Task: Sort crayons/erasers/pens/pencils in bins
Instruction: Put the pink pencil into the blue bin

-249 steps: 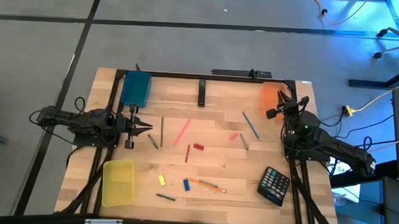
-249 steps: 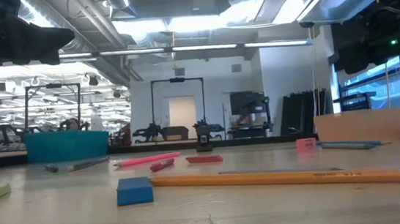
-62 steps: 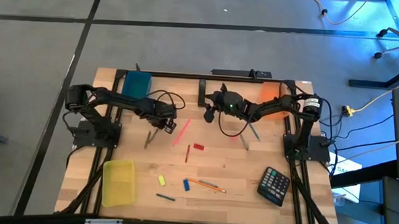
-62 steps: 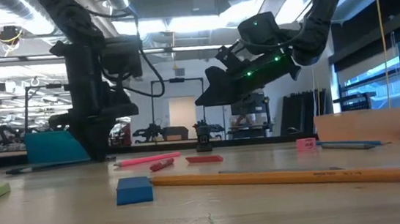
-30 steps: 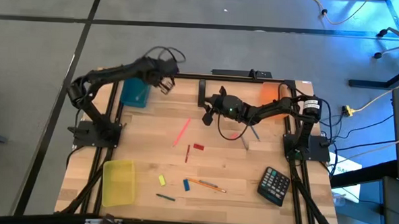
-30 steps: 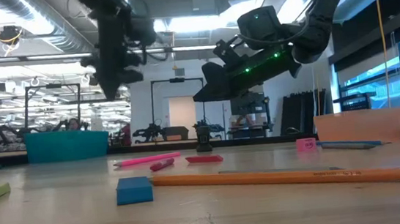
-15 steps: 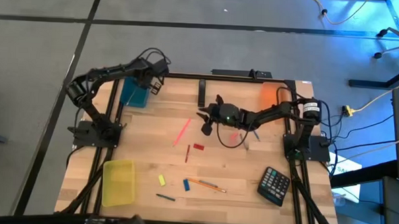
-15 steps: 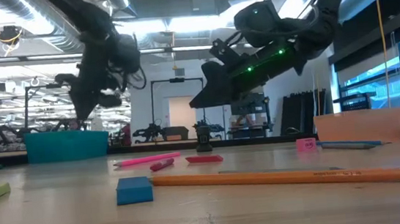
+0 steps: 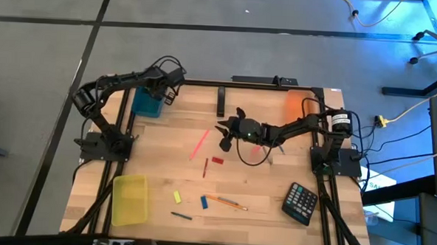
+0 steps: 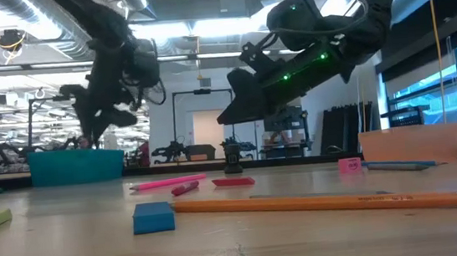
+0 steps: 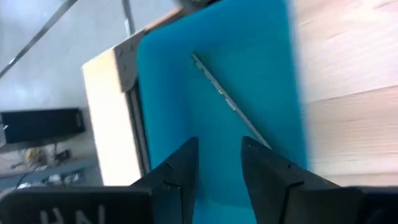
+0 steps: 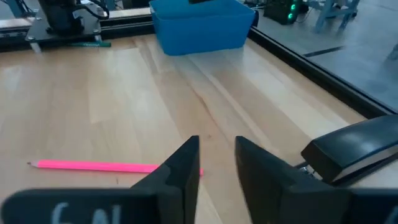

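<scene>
My left gripper (image 11: 219, 165) hangs open above the teal bin (image 9: 147, 102) at the table's far left. A thin grey stick (image 11: 222, 97) lies slantwise on the bin's floor, and nothing is between the fingers. My right gripper (image 12: 217, 158) hovers open over the middle of the table (image 9: 227, 135), just right of the long pink stick (image 9: 200, 142), which also shows lying flat in the right wrist view (image 12: 93, 165). The red eraser (image 9: 217, 160) and the yellow eraser (image 9: 177, 197) lie on the wood nearer the front. The orange bin (image 9: 295, 104) stands far right, the yellow bin (image 9: 129, 200) near left.
An orange pencil (image 9: 227, 203), a blue block (image 9: 204, 202) and a dark short stick (image 9: 182, 215) lie near the front edge. The black calculator (image 9: 301, 202) sits at the near right. A black bar (image 9: 221, 100) lies at the far middle, and thin sticks (image 9: 269, 156) lie under the right arm.
My left gripper has gone from the table's left toward the far edge and down, and now stands over the teal bin. My right gripper has moved far left to the middle of the table and lower, closer to the pink stick.
</scene>
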{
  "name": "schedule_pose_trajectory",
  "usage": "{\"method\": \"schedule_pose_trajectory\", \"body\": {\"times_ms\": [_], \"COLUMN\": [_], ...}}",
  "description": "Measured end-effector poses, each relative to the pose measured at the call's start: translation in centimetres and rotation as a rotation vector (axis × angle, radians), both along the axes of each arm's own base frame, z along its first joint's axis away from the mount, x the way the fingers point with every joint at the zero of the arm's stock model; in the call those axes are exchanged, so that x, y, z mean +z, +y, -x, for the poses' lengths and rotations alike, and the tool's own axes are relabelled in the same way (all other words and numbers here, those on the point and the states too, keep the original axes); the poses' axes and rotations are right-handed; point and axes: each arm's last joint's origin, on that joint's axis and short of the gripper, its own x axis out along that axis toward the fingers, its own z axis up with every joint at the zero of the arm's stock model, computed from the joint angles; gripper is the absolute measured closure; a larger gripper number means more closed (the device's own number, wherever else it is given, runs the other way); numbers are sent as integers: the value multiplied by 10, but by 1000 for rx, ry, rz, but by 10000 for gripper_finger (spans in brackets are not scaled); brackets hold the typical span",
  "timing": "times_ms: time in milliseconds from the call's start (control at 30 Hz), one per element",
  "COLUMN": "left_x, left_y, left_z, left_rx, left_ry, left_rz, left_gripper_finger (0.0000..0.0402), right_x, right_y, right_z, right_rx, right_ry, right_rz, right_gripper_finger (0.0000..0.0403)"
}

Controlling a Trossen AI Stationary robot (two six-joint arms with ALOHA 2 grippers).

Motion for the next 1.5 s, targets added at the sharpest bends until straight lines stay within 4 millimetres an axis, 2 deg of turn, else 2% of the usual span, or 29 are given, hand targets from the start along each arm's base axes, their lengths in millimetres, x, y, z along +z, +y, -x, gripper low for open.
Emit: {"method": "schedule_pose_trajectory", "body": {"times_ms": [100,200,300,500,633,733,900,1033,1100,1300,1500], "left_x": [4,4,4,2,-11,-25,-46,-62,-71,-83,-84], "left_y": [-9,-32,-65,-135,-169,-184,-195,-198,-197,-189,-184], "left_z": [-18,-43,-71,-118,-136,-140,-145,-150,-152,-155,-155], "left_rx": [-67,-177,-310,-576,-668,-679,-662,-676,-672,-645,-624], "left_ry": [-63,-135,-249,-458,-503,-467,-430,-418,-414,-400,-414], "left_rz": [-22,-24,-16,-5,14,22,50,126,163,209,265], "left_gripper_finger": [292,292,293,293,293,293,293,293,293,293,300], "right_x": [-3,-5,0,18,31,40,61,73,73,63,60], "right_y": [-2,-5,-8,-11,-9,-7,-3,1,3,3,4], "right_z": [3,8,15,27,38,53,82,99,104,109,110], "right_rx": [-33,-132,-223,-261,-268,-286,-279,-187,-142,-158,-160], "right_ry": [92,211,278,301,298,241,70,-129,-189,-183,-155], "right_rz": [105,219,252,209,190,162,99,38,27,34,29], "right_gripper_finger": [299,299,298,274,249,233,214,208,207,207,207]}}
